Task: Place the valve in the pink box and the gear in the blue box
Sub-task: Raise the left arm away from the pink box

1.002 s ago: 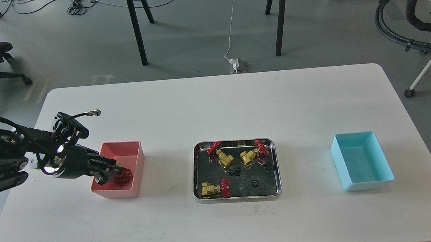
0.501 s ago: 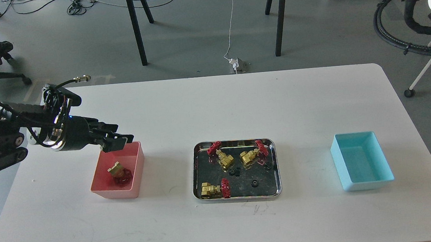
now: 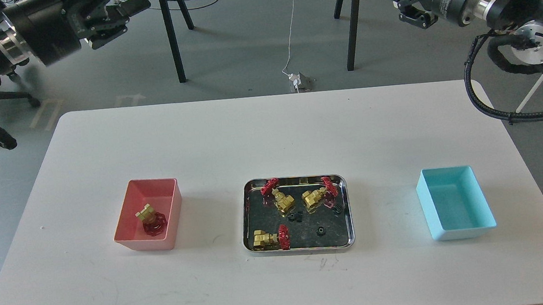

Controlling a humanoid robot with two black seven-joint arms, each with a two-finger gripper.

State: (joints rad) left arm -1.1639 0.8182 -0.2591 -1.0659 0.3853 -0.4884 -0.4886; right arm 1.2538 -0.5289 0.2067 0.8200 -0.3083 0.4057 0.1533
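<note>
One valve (image 3: pixel 149 219) lies inside the pink box (image 3: pixel 144 245) at the left of the table. Three more valves (image 3: pixel 278 197) (image 3: pixel 319 196) (image 3: pixel 271 239) lie in the steel tray (image 3: pixel 300 251) at the middle, with several tiny black gears (image 3: pixel 298 216) (image 3: pixel 320 230) (image 3: pixel 338 209) among them. The blue box (image 3: pixel 460 232) stands empty at the right. My left gripper (image 3: pixel 128 16) is high at the top left, open and empty, far from the pink box. My right gripper (image 3: pixel 397 5) is high at the top right, open and empty.
The white table (image 3: pixel 270 133) carries only the two boxes and the tray. Black table legs (image 3: pixel 171 33), cables and an office chair stand on the floor behind the far edge. A thick black hose (image 3: pixel 488 104) of my right arm hangs over the table's right corner.
My left gripper has let go of the valve in the pink box and risen up and back to the top left. My right arm has come into view at the top right.
</note>
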